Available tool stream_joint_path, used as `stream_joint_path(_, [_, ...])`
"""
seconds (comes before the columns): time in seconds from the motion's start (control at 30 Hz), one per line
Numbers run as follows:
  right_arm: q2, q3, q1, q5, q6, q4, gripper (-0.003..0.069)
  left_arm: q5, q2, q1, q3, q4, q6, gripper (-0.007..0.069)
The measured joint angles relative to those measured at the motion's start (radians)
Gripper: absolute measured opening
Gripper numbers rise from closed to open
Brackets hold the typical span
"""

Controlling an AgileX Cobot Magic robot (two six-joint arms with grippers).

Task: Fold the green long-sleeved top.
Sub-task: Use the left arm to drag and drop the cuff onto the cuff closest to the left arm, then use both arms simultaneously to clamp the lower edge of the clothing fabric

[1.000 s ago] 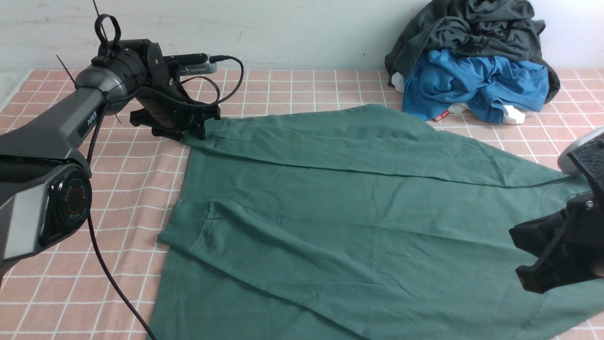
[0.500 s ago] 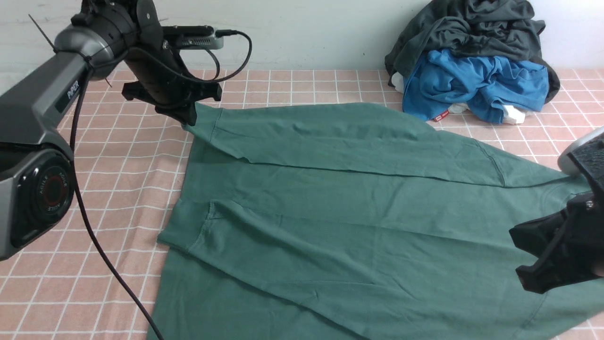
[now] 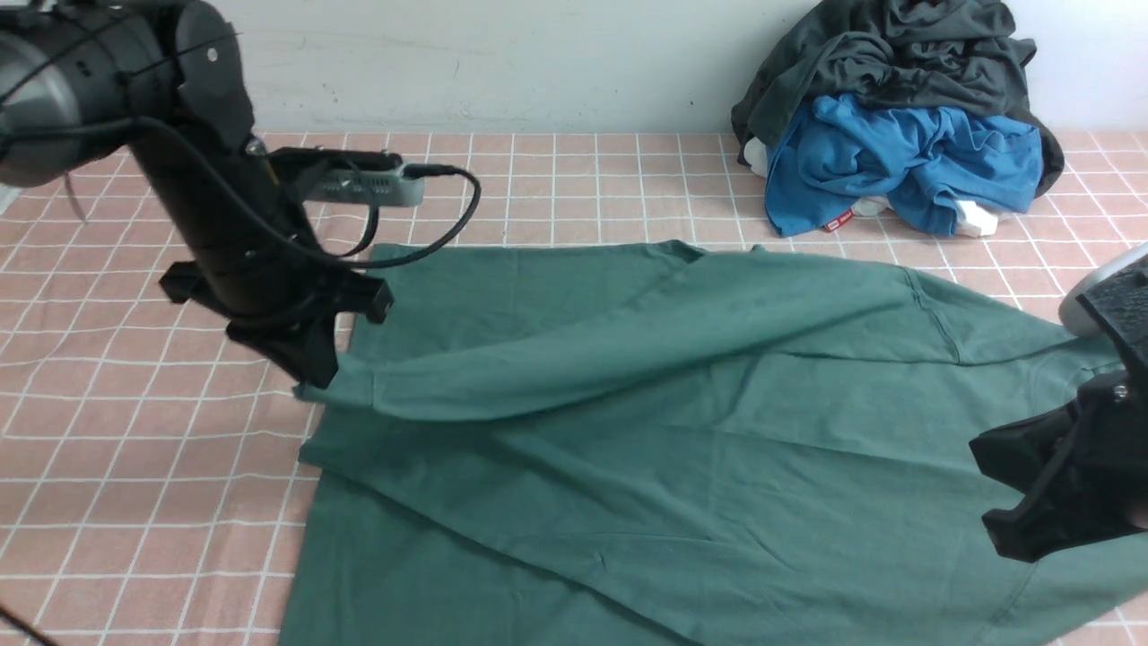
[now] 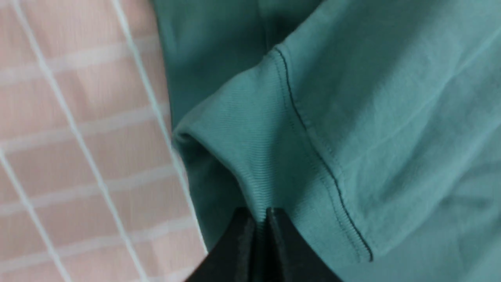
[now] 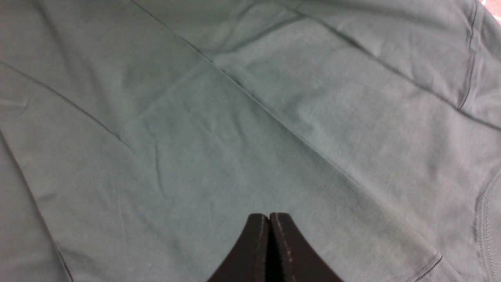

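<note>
On the left we see our left gripper (image 3: 314, 381), its jaws pinched together on the cuff of the far sleeve (image 3: 556, 359); the cuff seam shows just beside the fingertips in the left wrist view, and the sleeve stretches from our grip toward the shoulder, to the right of that gripper and beyond it. The green long-sleeved top (image 3: 852, 431) lies spread to the right of our left gripper and nearer to us than it, reaching past our right gripper (image 3: 978, 480); the near sleeve (image 3: 466, 475) lies across the body, its cuff close to the left gripper on our side of it. Well apart from the left gripper, to its right and farther off, we have a heap against the white wall (image 3: 556, 63): a dark grey-black garment (image 3: 888, 54) on top; a bright blue garment (image 3: 906, 161) under it. At the far right our right gripper is over the top, fingers together with nothing between them; how near its tips come to the cloth we can't quite judge. Under everything lies the pink checked cloth (image 3: 152, 467).
</note>
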Motion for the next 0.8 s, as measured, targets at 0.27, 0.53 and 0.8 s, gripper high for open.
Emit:
stream_joint_path(0.27, [0.0,0.0,0.0,0.0,0.0,0.025,-0.001,-0.263,-0.066,-0.001,0.209,0.0,0.045,0.0053])
stream_joint_path(0.53, [0.0,0.0,0.0,0.015,0.0,0.031,-0.001,-0.121,-0.105,-0.001,0.214,0.021,0.075,0.0402])
stream_joint_path(0.8, [0.0,0.0,0.0,0.043,0.0,0.054,-0.001,-0.129,-0.268,-0.174,0.485,-0.033,0.305,0.0642])
